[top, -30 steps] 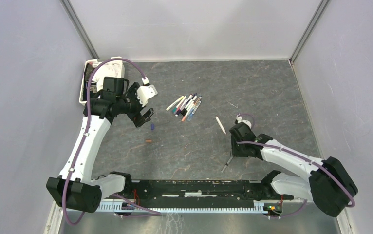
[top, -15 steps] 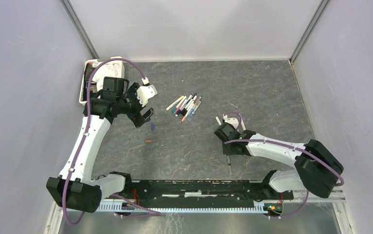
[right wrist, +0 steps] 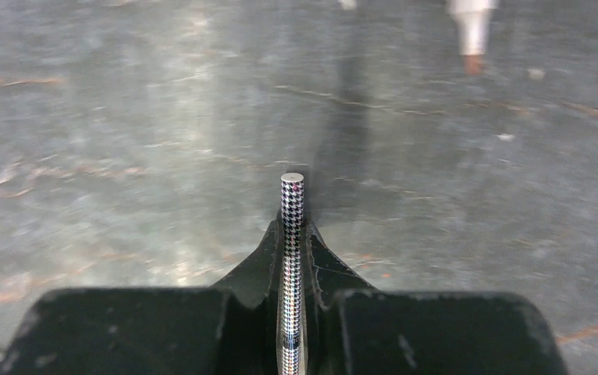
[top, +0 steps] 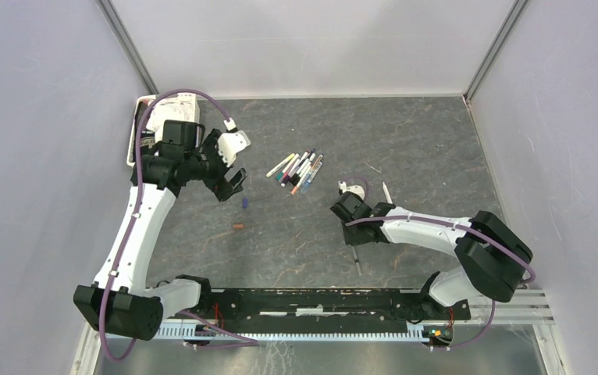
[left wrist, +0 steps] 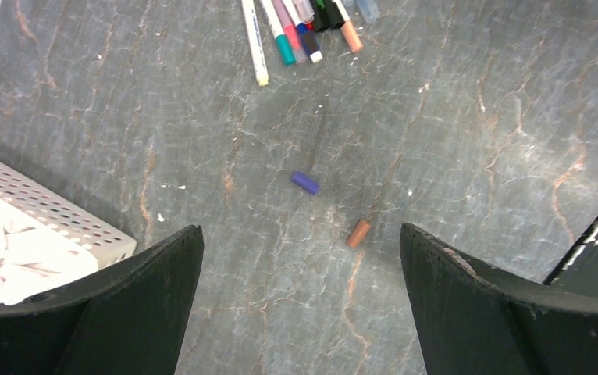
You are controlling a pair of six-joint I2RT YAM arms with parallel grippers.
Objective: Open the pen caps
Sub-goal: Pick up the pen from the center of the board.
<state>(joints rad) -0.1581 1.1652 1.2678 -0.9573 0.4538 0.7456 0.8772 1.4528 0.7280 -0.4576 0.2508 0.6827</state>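
With your right gripper (right wrist: pixel 292 238) clamped on a checkered pen (right wrist: pixel 292 199) and your left gripper (left wrist: pixel 302 301) spread wide over two loose pen caps (left wrist: pixel 305 183) on the table (left wrist: pixel 475 117), you likely need to bring both grippers together to pull its cap.

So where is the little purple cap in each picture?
Top external: purple cap left of centre, just above the orange cap.
Left wrist: purple cap near the centre.
Right wrist: not in it.
Landmark: bunch of pens, beyond the cap in both those views.
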